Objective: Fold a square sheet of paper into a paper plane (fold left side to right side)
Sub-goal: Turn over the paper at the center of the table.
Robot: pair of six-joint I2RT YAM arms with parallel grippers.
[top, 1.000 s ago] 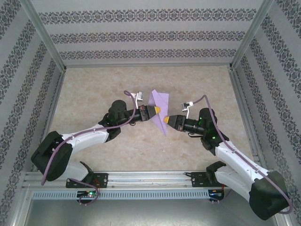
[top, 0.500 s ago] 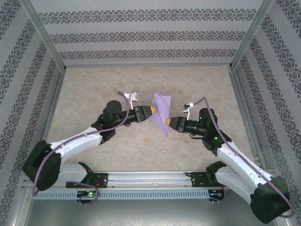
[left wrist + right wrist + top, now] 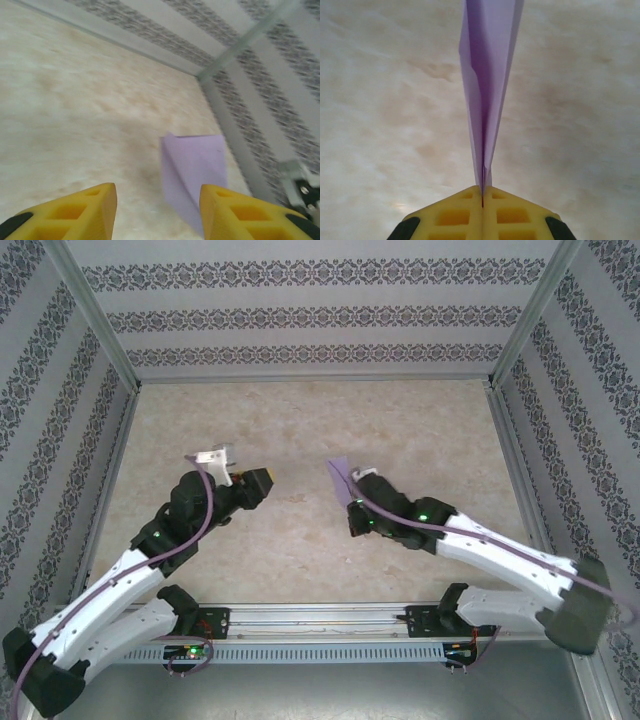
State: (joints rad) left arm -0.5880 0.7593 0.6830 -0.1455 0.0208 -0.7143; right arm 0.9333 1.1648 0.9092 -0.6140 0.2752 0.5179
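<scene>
Lavender paper plane (image 3: 490, 75) sits pinched in my right end effector (image 3: 482, 192), probably to press its creases flat; my left end effector (image 3: 157, 200) hangs wide, empty.

A robot-lab test booth: aluminium frame (image 3: 97, 315), patterned wallpaper panels (image 3: 300, 315) and a marble-look tabletop (image 3: 300, 420).

Black-jointed white arms (image 3: 120, 585) carry purple cables (image 3: 208, 502); left hand (image 3: 262, 478) and right hand (image 3: 482, 192) have yellow fingers (image 3: 75, 210).

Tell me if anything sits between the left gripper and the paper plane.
Nothing visible does. Bare tabletop lies between the open left gripper and the paper plane, pinched in the shut right gripper.
</scene>
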